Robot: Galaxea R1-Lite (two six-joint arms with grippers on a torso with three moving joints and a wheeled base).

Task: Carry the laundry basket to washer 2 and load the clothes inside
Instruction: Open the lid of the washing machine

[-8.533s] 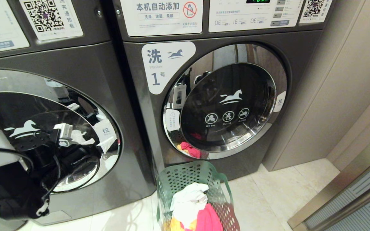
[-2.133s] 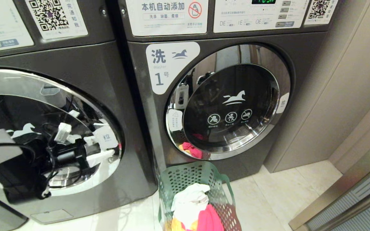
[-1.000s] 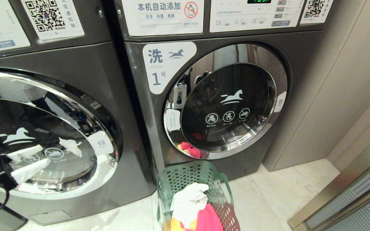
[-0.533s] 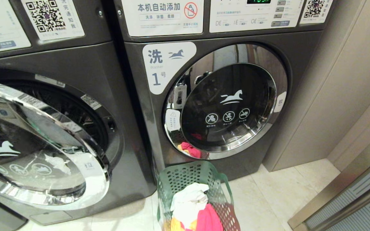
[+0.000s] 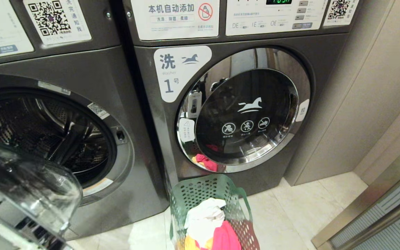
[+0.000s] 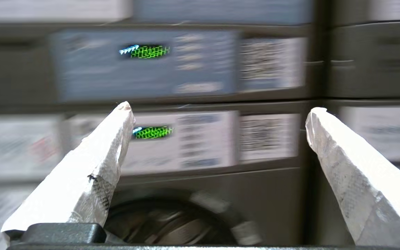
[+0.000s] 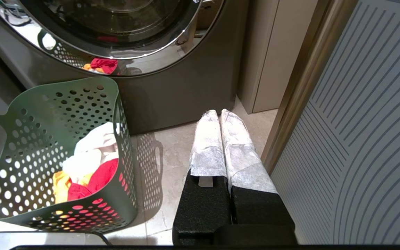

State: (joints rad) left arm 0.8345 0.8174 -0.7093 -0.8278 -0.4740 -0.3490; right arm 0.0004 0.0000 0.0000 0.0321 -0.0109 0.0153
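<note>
Washer 2 (image 5: pixel 82 69), the left machine, has its round chrome-rimmed door (image 5: pixel 23 187) swung wide toward me, baring the steel drum (image 5: pixel 47 135). The dark green laundry basket (image 5: pixel 200 187) stands on the floor in front of the washer labelled 1 (image 5: pixel 172 69). The clothes (image 5: pixel 207 222) lie in it: white, yellow-orange and pinkish-red. My left gripper (image 6: pixel 221 107) is outside the head view. It is open and empty, facing washer 2's front (image 6: pixel 273 201) above the drum opening. My right gripper (image 7: pixel 219 113) hangs shut over the floor, to the right of the basket (image 7: pixel 82 104).
Washer 1's door (image 5: pixel 245 111) is closed and mirrors the clothes. A beige wall panel (image 5: pixel 377 86) stands right of it, and a ribbed grey panel with a metal frame (image 5: pixel 394 215) sits at the lower right. Tiled floor (image 5: pixel 290 215) lies between the basket and that panel.
Washer 2's door has swung from almost shut to wide open, baring the drum. My left gripper, at the door's lower left earlier, has left the head view. The basket has not moved.
</note>
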